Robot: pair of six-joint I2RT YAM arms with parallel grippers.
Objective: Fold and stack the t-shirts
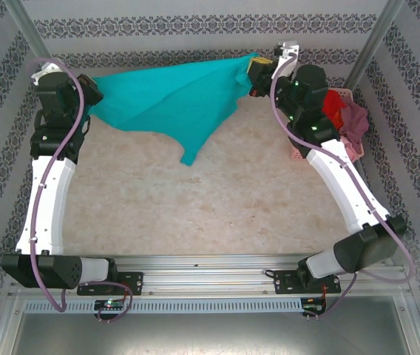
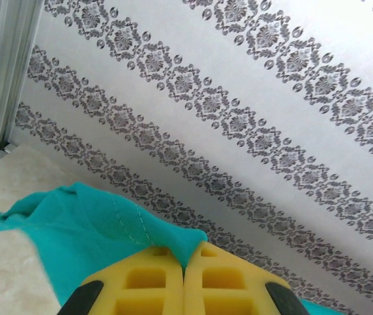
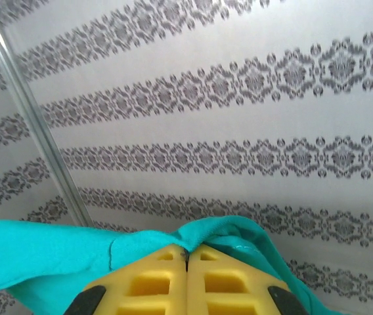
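So left gripper and right gripper are each pinching the teal t-shirt, stretching it sideways along the table's far edge.

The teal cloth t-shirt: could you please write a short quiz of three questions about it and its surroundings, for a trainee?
1. True or false: the teal cloth t-shirt is folded into a neat square.
2. Choose one. The shirt is gripped by: A) one hand, B) both hands, C) no hand.
3. Fill the gap: the red cloth shirt lies in the pink plastic lattice ____.

Key
1. False: it hangs spread out.
2. B: the left hand and the right hand are each shut on an edge.
3. basket
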